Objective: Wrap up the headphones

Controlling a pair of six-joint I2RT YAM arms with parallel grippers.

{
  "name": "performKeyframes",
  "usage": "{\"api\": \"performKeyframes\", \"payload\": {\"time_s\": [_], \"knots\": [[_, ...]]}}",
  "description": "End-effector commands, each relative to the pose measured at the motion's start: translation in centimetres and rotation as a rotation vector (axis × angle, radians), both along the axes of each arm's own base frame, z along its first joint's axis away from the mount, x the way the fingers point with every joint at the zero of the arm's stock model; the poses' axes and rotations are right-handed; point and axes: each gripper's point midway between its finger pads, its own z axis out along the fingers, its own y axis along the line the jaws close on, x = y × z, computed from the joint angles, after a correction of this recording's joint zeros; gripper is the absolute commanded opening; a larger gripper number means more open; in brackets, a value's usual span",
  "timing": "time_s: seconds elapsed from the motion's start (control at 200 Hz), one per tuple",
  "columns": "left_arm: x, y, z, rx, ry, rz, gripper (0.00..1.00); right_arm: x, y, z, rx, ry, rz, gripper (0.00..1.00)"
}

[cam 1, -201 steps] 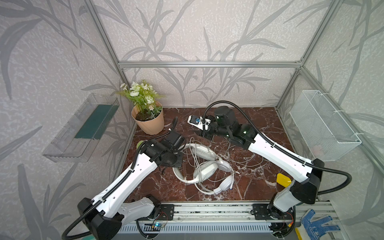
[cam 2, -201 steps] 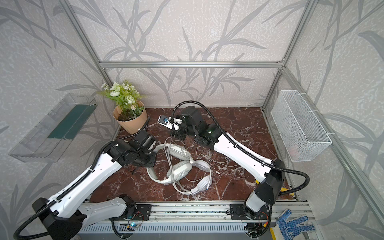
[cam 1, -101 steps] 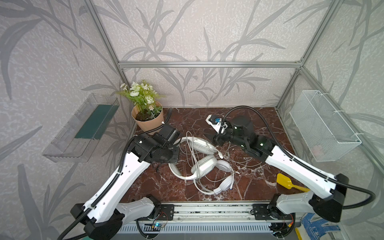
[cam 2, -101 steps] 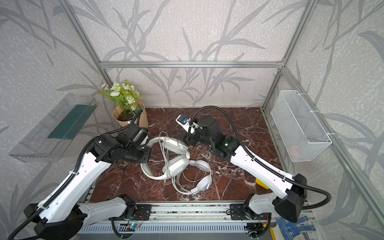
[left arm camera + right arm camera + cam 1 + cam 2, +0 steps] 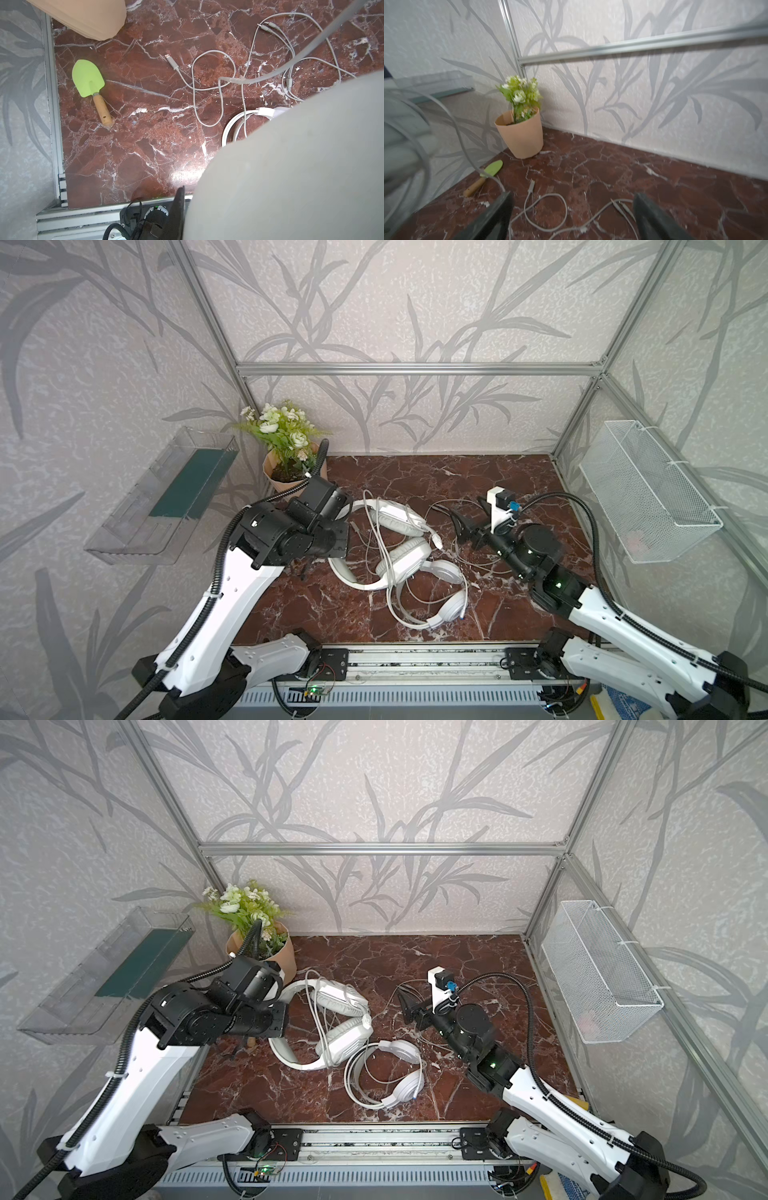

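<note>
The greyish-white headphones (image 5: 399, 539) are held up above the middle of the marble floor in both top views, with pale cable (image 5: 378, 539) draped over them. My left gripper (image 5: 343, 533) is shut on their headband at its left end. In the left wrist view the headset (image 5: 291, 166) fills the picture right against one dark finger (image 5: 180, 207). The glossy white headphones (image 5: 444, 601) lie just in front, cable looped round them. My right gripper (image 5: 469, 520) hovers to their right, open and holding nothing. Loose cable (image 5: 546, 209) lies on the floor between its fingers (image 5: 500, 212).
A potted plant (image 5: 291, 472) stands in the back left corner, with a green trowel (image 5: 88, 78) on the floor near it. A wire basket (image 5: 648, 493) hangs on the right wall. A clear shelf (image 5: 166, 497) hangs on the left wall.
My right gripper has drawn back from near the pot to the right side and its jaws have opened wide. The left arm has risen a little, still shut on the headband.
</note>
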Motion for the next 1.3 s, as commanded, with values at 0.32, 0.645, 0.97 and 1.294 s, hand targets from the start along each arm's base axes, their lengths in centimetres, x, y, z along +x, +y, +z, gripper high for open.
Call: {"api": "performKeyframes", "payload": {"time_s": [0.32, 0.645, 0.97, 1.294], "knots": [[1.6, -2.6, 2.8, -0.164, -0.092, -0.009, 0.0, -1.2, 5.7, -7.8, 0.09, 0.19, 0.174, 0.99], [2.1, -3.1, 2.9, -0.183, -0.088, 0.004, 0.0, -3.5, 10.0, -11.0, 0.004, 0.148, 0.334, 0.99], [2.1, -3.0, 2.8, -0.19, -0.103, 0.016, 0.0, -5.1, 12.5, -13.8, 0.015, 0.18, 0.449, 0.99], [2.0, -3.0, 3.2, -0.209, -0.108, 0.02, 0.0, -3.5, 16.2, -14.9, 0.008, 0.173, 0.45, 0.98]]}}
